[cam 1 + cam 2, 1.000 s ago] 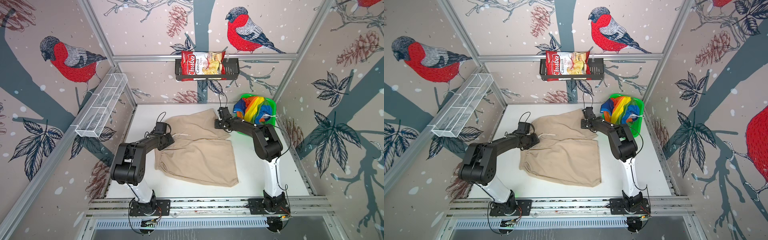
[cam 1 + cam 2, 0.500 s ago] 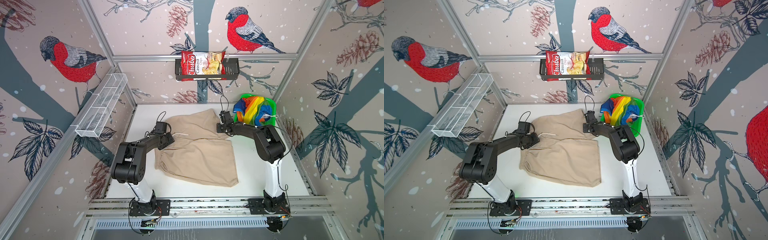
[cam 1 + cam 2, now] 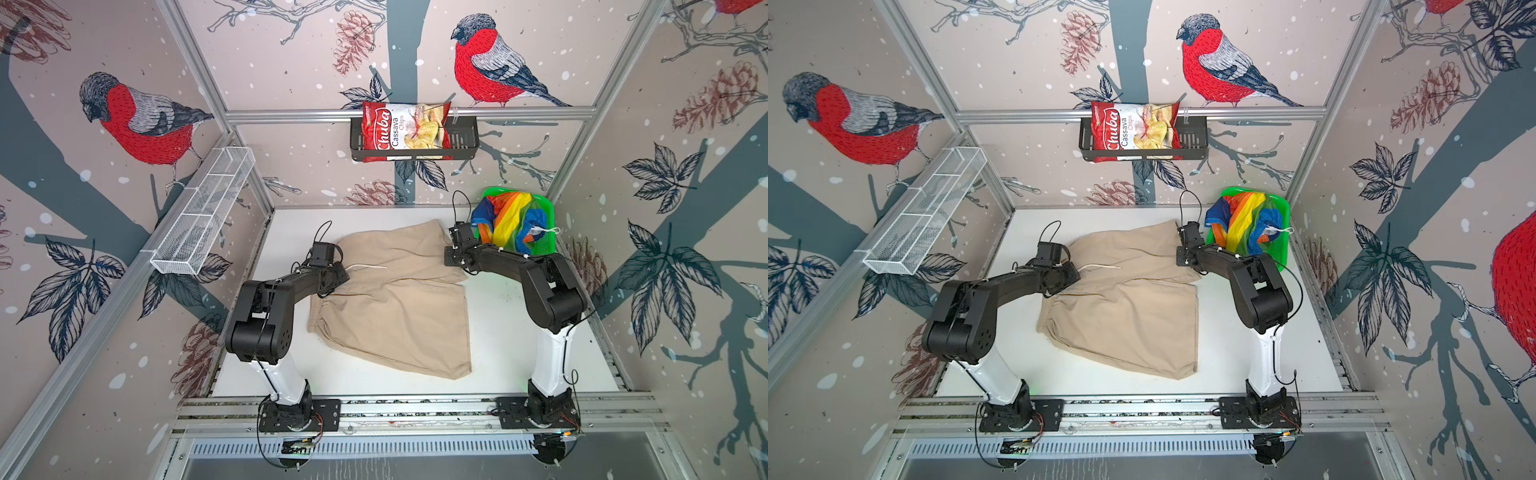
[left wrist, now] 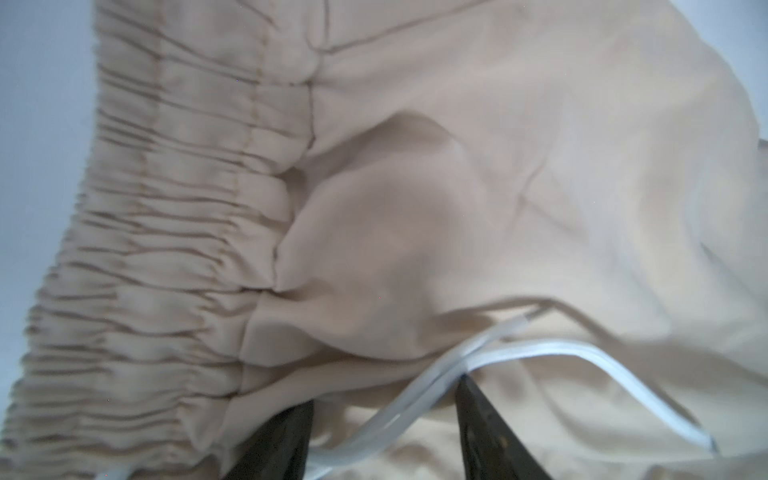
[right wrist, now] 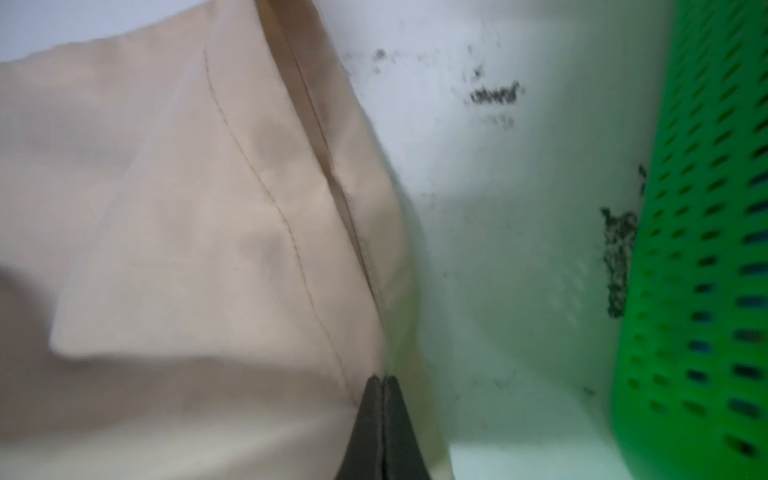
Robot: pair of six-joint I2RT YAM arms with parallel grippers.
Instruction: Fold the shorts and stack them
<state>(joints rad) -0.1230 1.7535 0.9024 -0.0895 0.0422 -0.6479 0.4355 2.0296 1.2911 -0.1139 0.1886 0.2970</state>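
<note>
- Beige shorts (image 3: 390, 299) lie spread flat mid-table (image 3: 519, 332), elastic waistband towards the left arm, legs towards the right arm.
- Surroundings, all placed from the beige shorts: green basket (image 3: 546, 208) just beside the far leg's hem, not touching it. The rainbow shorts (image 3: 509, 222) are bunched inside, a white cord loop hanging over the rim.
- Above and behind the beige shorts, a black rack (image 3: 461, 135) hangs on the back rail and holds a red chip bag (image 3: 405, 131). It reads "Chuba Cassava Chips".
- Up on the wall past the waistband side: white wire basket (image 3: 203, 216), mounted off the table.
- Obstructions: both grippers hang over the beige shorts and hide the waistband's far end and part of the far leg's hem in both top views.
- Left gripper (image 4: 384, 395): jaws apart, tips down at the cloth just inside the waistband, white drawstring (image 4: 540, 349) running across the gap.
- Right gripper (image 5: 382, 380): jaws pressed together on the far leg's hem edge, pinching the cloth, green basket wall close by.
</note>
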